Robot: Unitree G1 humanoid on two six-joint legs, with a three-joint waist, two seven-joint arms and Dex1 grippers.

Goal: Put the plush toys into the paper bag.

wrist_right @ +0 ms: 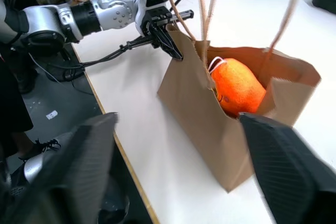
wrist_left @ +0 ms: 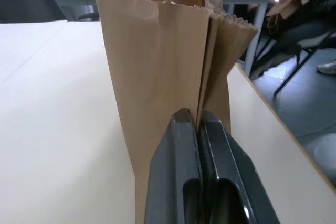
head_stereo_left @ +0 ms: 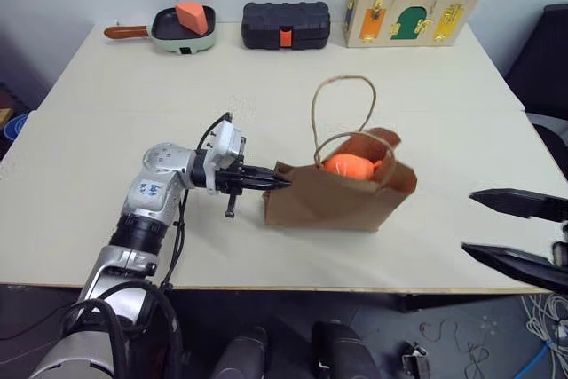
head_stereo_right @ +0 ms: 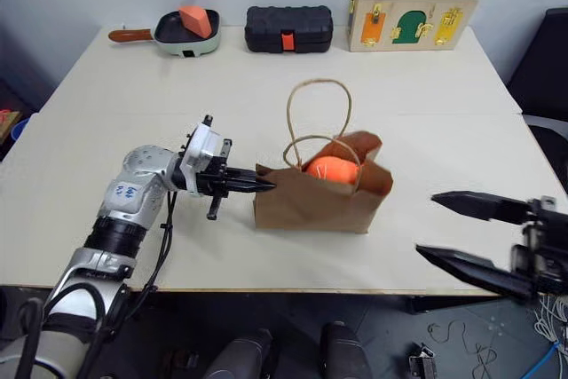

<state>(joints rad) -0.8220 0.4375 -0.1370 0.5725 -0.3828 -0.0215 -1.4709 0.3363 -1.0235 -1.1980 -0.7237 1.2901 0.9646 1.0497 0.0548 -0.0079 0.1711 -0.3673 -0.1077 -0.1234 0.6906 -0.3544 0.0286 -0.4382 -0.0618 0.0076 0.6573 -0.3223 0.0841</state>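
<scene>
Plush toys: the orange plush toy (head_stereo_left: pixel 348 166) sits inside the paper bag (head_stereo_left: pixel 328 197) near the table's (head_stereo_left: pixel 106 113) front edge; the yellow one cannot be seen, so maybe one remains. Left gripper (head_stereo_left: pixel 271 182) pinches the bag's left edge; right gripper (head_stereo_left: pixel 515 232) hangs released, well right. Frying pan (head_stereo_left: pixel 182 28), black case (head_stereo_left: pixel 286 24) and latch board (head_stereo_left: pixel 411 9) stand far back, obstructing nothing.
</scene>
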